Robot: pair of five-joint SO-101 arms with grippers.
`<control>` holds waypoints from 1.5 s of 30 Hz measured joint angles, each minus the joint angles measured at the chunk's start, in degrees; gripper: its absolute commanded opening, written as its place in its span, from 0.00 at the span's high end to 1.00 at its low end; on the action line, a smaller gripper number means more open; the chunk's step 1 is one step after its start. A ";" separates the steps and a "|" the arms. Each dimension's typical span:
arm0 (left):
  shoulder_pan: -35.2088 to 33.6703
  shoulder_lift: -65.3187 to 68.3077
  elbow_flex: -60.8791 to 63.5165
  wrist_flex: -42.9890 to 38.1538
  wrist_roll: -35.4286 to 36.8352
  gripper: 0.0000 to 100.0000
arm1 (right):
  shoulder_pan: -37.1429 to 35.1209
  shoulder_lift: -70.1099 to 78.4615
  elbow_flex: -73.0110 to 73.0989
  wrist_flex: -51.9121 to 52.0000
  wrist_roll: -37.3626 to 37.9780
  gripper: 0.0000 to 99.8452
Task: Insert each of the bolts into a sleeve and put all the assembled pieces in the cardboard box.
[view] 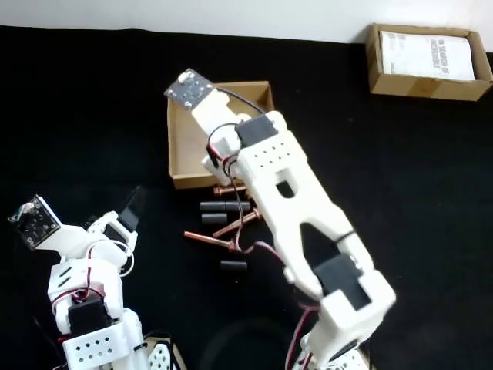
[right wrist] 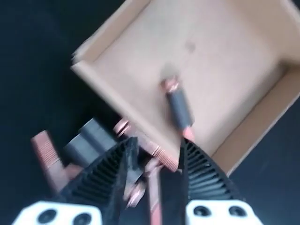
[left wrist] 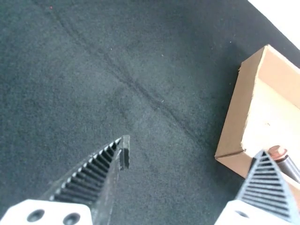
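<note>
The cardboard box [view: 179, 139] stands open at the table's middle back. In the right wrist view an assembled piece [right wrist: 178, 108], a copper bolt in a dark sleeve, lies on the floor of the box [right wrist: 225, 51]. My right gripper [right wrist: 159, 143] hangs open just above the box's near wall, holding nothing. Loose copper bolts [view: 233, 226] and dark sleeves [view: 224, 206] lie in front of the box. My left gripper [left wrist: 193, 147] is open over bare cloth, left of the box corner [left wrist: 234, 136]. In the high view the left gripper [view: 115, 214] sits at the lower left.
A second cardboard box [view: 400, 83] with a printed sheet stands at the far right back. My right arm [view: 277, 185] stretches over the loose parts and covers some of them. Black cloth [view: 92, 116] covers the table.
</note>
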 measured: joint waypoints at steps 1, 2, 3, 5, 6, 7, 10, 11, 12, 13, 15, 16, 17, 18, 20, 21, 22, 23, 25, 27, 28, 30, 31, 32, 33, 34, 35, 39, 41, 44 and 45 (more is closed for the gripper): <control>0.00 0.00 0.00 0.00 0.00 0.61 | -0.44 -1.49 0.00 2.29 -1.58 0.87; 0.00 0.00 0.00 0.00 0.00 0.61 | -0.97 -2.90 0.00 4.75 -2.99 0.87; 0.00 0.00 0.00 0.00 0.00 0.61 | -1.49 -4.22 0.00 7.21 -4.22 0.87; 0.00 0.00 0.00 0.09 0.00 0.61 | -2.81 -6.59 0.35 11.96 -6.68 0.87; 0.00 0.00 0.00 0.62 0.00 0.61 | -3.69 -7.74 0.88 14.15 -7.74 0.87; 0.00 0.00 0.00 1.05 0.00 0.61 | -4.57 -8.79 1.49 16.44 -8.62 0.87; 0.00 0.00 0.00 1.67 0.00 0.61 | -7.82 -11.87 4.66 22.86 -10.90 0.87; 0.00 0.00 0.00 1.67 0.00 0.61 | -9.32 -12.92 6.42 24.62 -11.60 0.87; 0.00 0.00 0.00 1.67 0.00 0.61 | -10.99 -13.89 8.62 25.58 -12.13 0.87; 0.00 0.00 0.00 1.67 0.00 0.61 | -12.66 -14.95 11.34 26.11 -12.40 0.87; 0.00 0.00 0.00 1.67 0.00 0.61 | -15.21 -17.05 17.14 26.29 -12.66 0.87; 0.00 0.00 0.00 1.67 0.00 0.61 | -16.18 -18.02 20.31 25.93 -12.66 0.87; 0.00 0.00 0.00 1.67 0.00 0.61 | -17.05 -18.90 23.38 24.79 -12.66 0.87; 0.00 0.00 0.00 1.67 0.00 0.61 | -17.49 -19.52 26.37 22.59 -12.66 0.87; 0.00 0.00 0.00 1.67 0.00 0.61 | -17.76 -20.48 31.30 19.60 -12.66 0.87; 0.00 0.00 0.00 1.67 0.00 0.61 | -17.76 -20.48 32.97 17.14 -12.66 0.87; 0.00 0.00 0.00 1.67 0.00 0.61 | -17.76 -20.57 34.29 15.38 -12.66 0.87; 0.00 0.00 0.00 1.67 0.00 0.61 | -17.76 -20.57 35.60 14.15 -12.48 0.87; 0.00 0.00 0.00 1.67 -0.09 0.61 | -17.67 -20.57 37.45 9.76 -9.67 0.87; 0.00 0.00 0.00 1.67 -0.09 0.61 | -17.67 -20.57 39.21 7.03 -6.42 0.87; 0.00 0.00 0.00 1.67 -0.09 0.61 | -17.67 -20.57 39.82 5.27 -5.27 0.87; 0.00 0.00 0.00 1.67 -0.09 0.61 | -17.67 -20.57 40.62 2.81 -3.78 0.87; 0.00 0.00 0.00 1.67 -0.09 0.61 | -17.67 -20.57 41.05 1.67 -3.43 0.87; 0.00 0.00 0.00 1.67 -0.09 0.61 | -17.67 -20.57 41.14 0.97 -3.25 0.87; 0.00 0.00 0.00 1.67 -0.09 0.61 | -17.67 -20.57 41.14 0.09 -3.08 0.87; 0.00 0.00 0.00 1.67 -0.09 0.61 | -17.67 -20.57 41.14 -0.18 -2.99 0.87; 0.00 0.00 0.00 1.67 -0.09 0.61 | -17.67 -20.31 41.14 -0.44 -2.99 0.87; 0.00 0.00 0.00 1.67 -0.09 0.61 | -16.44 -15.91 41.14 -0.70 0.18 0.87; 0.00 0.00 0.00 1.67 -0.09 0.61 | -15.47 -13.10 40.35 -0.70 1.76 0.87; 0.00 0.00 0.00 1.67 -0.09 0.61 | -14.15 -9.76 37.63 -0.79 2.37 0.87; 0.00 0.00 0.00 1.67 -0.09 0.61 | -13.80 -8.70 36.48 -0.79 2.37 0.87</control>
